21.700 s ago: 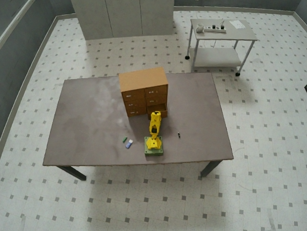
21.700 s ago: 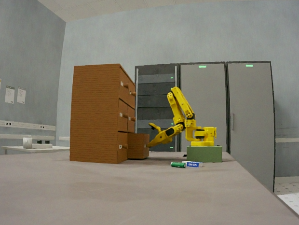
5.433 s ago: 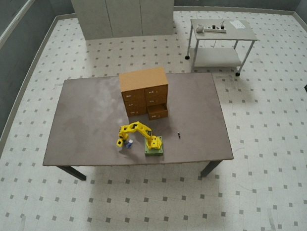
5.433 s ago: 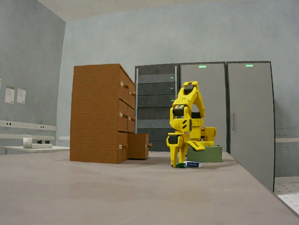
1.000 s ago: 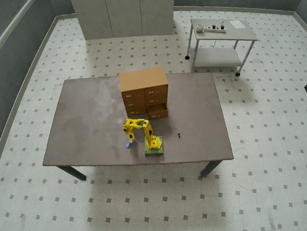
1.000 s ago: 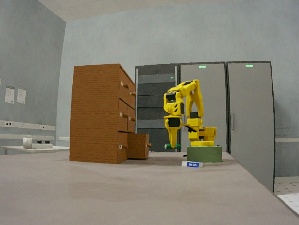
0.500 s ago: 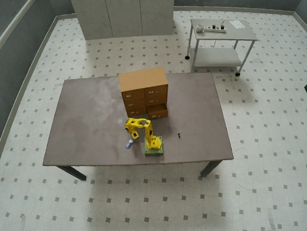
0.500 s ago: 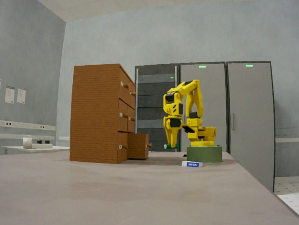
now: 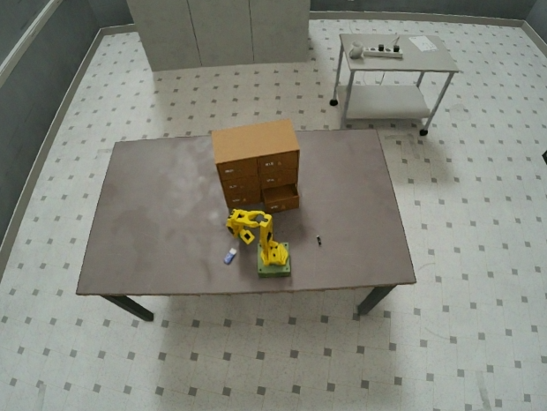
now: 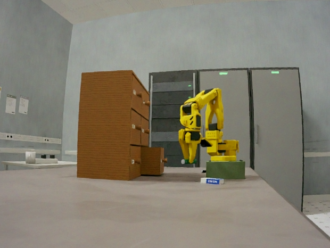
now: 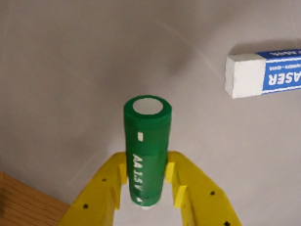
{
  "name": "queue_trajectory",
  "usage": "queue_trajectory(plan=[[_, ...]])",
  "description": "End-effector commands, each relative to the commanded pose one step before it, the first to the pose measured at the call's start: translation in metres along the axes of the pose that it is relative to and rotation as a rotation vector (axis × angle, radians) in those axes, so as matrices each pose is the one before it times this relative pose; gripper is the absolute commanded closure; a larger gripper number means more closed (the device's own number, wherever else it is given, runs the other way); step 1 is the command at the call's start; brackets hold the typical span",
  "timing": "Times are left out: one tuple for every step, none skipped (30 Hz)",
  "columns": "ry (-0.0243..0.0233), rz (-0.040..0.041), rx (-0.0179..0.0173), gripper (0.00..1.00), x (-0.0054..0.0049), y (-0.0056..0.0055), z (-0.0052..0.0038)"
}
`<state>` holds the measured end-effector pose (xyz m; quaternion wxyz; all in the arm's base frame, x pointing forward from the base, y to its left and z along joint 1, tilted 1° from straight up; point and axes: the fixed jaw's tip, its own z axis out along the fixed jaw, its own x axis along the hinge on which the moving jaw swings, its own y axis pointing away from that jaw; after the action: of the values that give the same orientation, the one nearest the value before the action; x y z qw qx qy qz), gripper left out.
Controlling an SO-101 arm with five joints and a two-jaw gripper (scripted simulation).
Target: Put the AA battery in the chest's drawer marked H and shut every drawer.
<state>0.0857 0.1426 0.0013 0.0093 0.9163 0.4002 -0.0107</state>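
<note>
Okay, roughly halfway by the look of it: one bottom drawer (image 9: pixel 283 206) (image 10: pixel 153 161) of the chest (image 9: pixel 256 141) (image 10: pixel 104 125) is pulled out, on the side nearer the table's right edge as seen from above, and the other drawers look shut. Its label is too small to read, so can't confirm it's H; presumably it is, given the setup. AA battery (image 9: pixel 240 239) (image 10: pixel 194 161) (image 11: pixel 148 146) is off the table (image 9: pixel 146 220) (image 10: pixel 133 213) (image 11: pixel 73 72), up in the air between the chest and the near edge, not in any drawer yet. Fingers (image 9: pixel 243 238) (image 10: pixel 190 161) are clamped on the battery's sides, with an end sticking out past them; grip looks decent. Eraser (image 9: pixel 229 256) (image 10: pixel 212 181) (image 11: pixel 279 74) lies on the table toward the near edge, small dark item (image 9: pixel 318 240) (image 10: pixel 203 171) lies over toward the right edge, so both extras are where they should end. Left to do: lift higher, swing over the open drawer, line up inside the rim, let go, then push the drawer closed. Battery hangs lower than the drawer's top, so going across without raising could knock the front. Chest stands upright.

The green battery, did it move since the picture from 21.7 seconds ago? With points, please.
Yes. The battery (image 11: pixel 149 153) was on the table beside the eraser (image 10: pixel 212 181) (image 11: pixel 264 74); now it's lifted, nearer the chest (image 10: pixel 105 125).
</note>
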Motion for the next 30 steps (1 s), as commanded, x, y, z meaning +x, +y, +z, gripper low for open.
queue_trajectory(plan=[[0.0174, -0.07662, 0.00545, 1.0, -0.00116, 0.00392, -0.000834], [0.0, -0.01991, 0.00005, 1.0, -0.00063, 0.00087, 0.000145], [0.00002, -0.01991, 0.00005, 1.0, -0.00066, 0.00085, 0.000148], [0.00001, -0.01991, 0.00005, 1.0, -0.00068, 0.00082, 0.000154], [0.00002, -0.01991, 0.00005, 1.0, -0.0007, 0.0008, 0.000157], [0.0, 0.0, 0.0, 1.0, 0.0, 0.0, 0.0], [0.0, 0.0, 0.0, 1.0, 0.0, 0.0, 0.0], [0.00001, -0.01991, 0.00005, 1.0, -0.00072, 0.00077, 0.000163], [0.00002, -0.01991, 0.00005, 1.0, -0.00074, 0.00075, 0.000166], [0.0, -0.00337, 0.00001, 1.0, -0.00013, 0.00012, 0.000029], [0.00001, 0.0, 0.0, 1.0, 0.0, 0.0, 0.0], [-0.00001, 0.0, 0.0, 1.0, 0.0, 0.0, 0.0], [0.00001, 0.0, 0.0, 1.0, 0.0, 0.0, 0.0], [-0.00001, 0.0, 0.0, 1.0, 0.0, 0.0, 0.0], [0.00001, 0.0, 0.0, 1.0, 0.0, 0.0, 0.0], [-0.00001, 0.0, 0.0, 1.0, 0.0, 0.0, 0.0], [0.00001, 0.0, 0.0, 1.0, 0.0, 0.0, 0.0], [-0.00001, 0.0, 0.0, 1.0, 0.0, 0.0, 0.0], [0.00001, 0.0, 0.0, 1.0, 0.0, 0.0, 0.0], [-0.00001, 0.0, 0.0, 1.0, 0.0, 0.0, 0.0], [0.00001, 0.0, 0.0, 1.0, 0.0, 0.0, 0.0], [-0.00001, 0.0, 0.0, 1.0, 0.0, 0.0, 0.0], [0.0, 0.0, 0.0, 1.0, 0.0, 0.0, 0.0], [0.0, 0.0, 0.0, 1.0, 0.0, 0.0, 0.0], [0.00001, 0.0, 0.0, 1.0, 0.0, 0.0, 0.0], [-0.00001, 0.0, 0.0, 1.0, 0.0, 0.0, 0.0], [0.00001, 0.0, 0.0, 1.0, 0.0, 0.0, 0.0], [-0.00001, 0.0, 0.0, 1.0, 0.0, 0.0, 0.0], [0.00001, 0.0, 0.0, 1.0, 0.0, 0.0, 0.0], [-0.00001, 0.0, 0.0, 1.0, 0.0, 0.0, 0.0]])
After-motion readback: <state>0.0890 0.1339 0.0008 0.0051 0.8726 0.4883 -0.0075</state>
